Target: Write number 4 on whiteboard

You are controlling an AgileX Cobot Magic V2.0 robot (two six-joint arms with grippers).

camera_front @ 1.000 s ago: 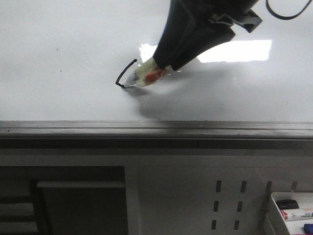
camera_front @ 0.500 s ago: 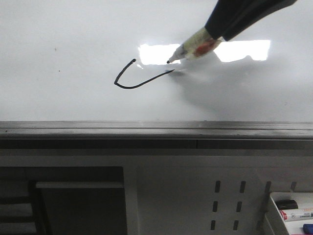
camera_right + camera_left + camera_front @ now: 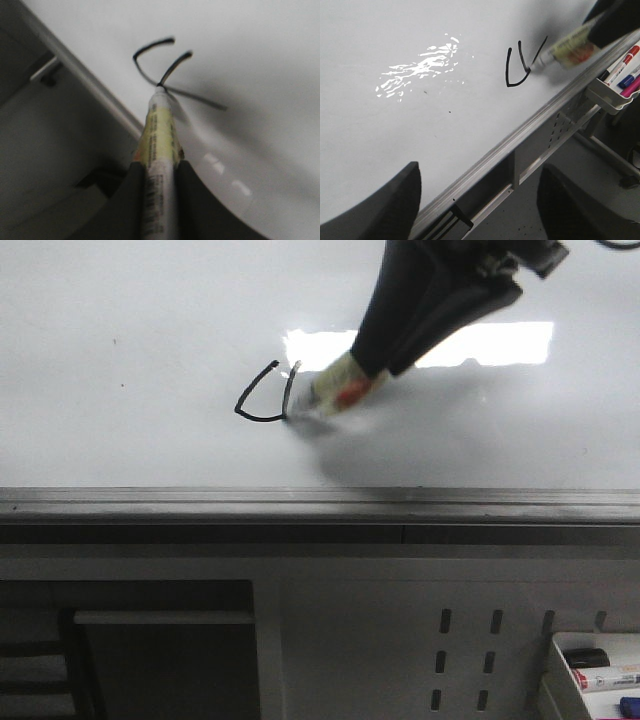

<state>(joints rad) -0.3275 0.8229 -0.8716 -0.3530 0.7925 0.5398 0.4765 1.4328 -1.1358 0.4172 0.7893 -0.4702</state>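
The whiteboard [image 3: 120, 300] fills the upper front view. On it is the partly drawn black number 4 [image 3: 262, 398]: a hooked left stroke and a short down-stroke beside it. My right gripper [image 3: 380, 365] is shut on a yellow-labelled marker [image 3: 335, 395], whose tip touches the board at the foot of the down-stroke. In the right wrist view the marker [image 3: 159, 145] sits between the jaws of the right gripper [image 3: 160, 185], its tip on the strokes [image 3: 150, 52]. My left gripper [image 3: 480, 210] is open and empty, off the board's lower edge; the strokes [image 3: 516, 67] show far from it.
The grey bottom rail [image 3: 200, 502] runs under the board. Below it is a grey perforated panel [image 3: 470, 650]. A white tray [image 3: 560, 680] with spare markers hangs at the lower right, also in the left wrist view [image 3: 612, 95].
The marker was lifted up and right off the end of the hooked stroke. It has since come back left and down, drawing a short down-stroke across the hook.
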